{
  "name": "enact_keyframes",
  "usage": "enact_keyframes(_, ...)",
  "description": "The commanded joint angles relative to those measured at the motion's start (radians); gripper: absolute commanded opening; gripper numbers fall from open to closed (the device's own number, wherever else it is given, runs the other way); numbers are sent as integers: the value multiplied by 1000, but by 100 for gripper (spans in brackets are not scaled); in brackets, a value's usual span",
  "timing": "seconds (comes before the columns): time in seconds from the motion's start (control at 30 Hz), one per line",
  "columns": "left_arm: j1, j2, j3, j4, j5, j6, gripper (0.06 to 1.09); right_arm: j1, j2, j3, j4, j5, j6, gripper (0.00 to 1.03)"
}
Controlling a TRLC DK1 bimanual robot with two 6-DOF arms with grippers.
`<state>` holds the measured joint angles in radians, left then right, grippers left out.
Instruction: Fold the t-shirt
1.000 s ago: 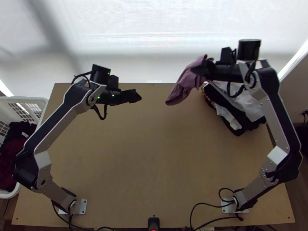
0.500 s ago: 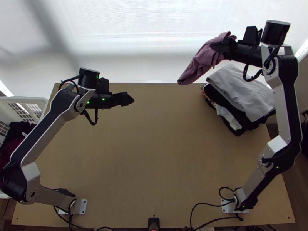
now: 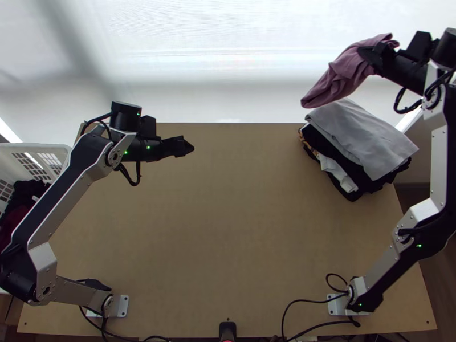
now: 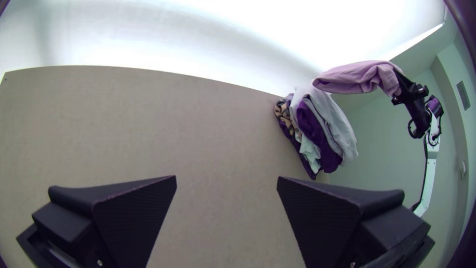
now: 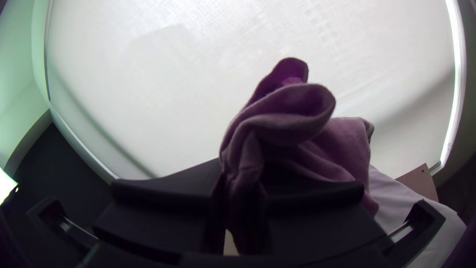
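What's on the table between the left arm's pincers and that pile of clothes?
Just bare tabletop: the top view shows nothing lying between the left gripper and the pile of clothes.

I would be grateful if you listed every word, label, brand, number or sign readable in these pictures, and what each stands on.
There is no readable text.
Bunched mauve cloth in the right gripper: no lettering I can make out.
Small pale patch by the dark clothes in the white plastic basket: too small to read, or to call a label.
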<state>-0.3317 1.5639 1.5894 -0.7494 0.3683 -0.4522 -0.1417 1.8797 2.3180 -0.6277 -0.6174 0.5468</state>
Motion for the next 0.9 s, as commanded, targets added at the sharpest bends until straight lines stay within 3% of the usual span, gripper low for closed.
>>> enact_keyframes(0.0,3,-22,-9,2,-8,7,104,-30,1,30,31,-10,7,3)
enact_keyframes(0.4,-1,-2,26,-2,-8,3,104,-52,29,-20,40,-91,-36,3)
enact_keyframes(0.7,3,-16,24,-8,-9,4,104,-61,98,-16,40,-97,-85,3)
enact_keyframes(0.87,3,-18,29,-8,-9,4,104,-87,99,-25,-35,-102,-113,3)
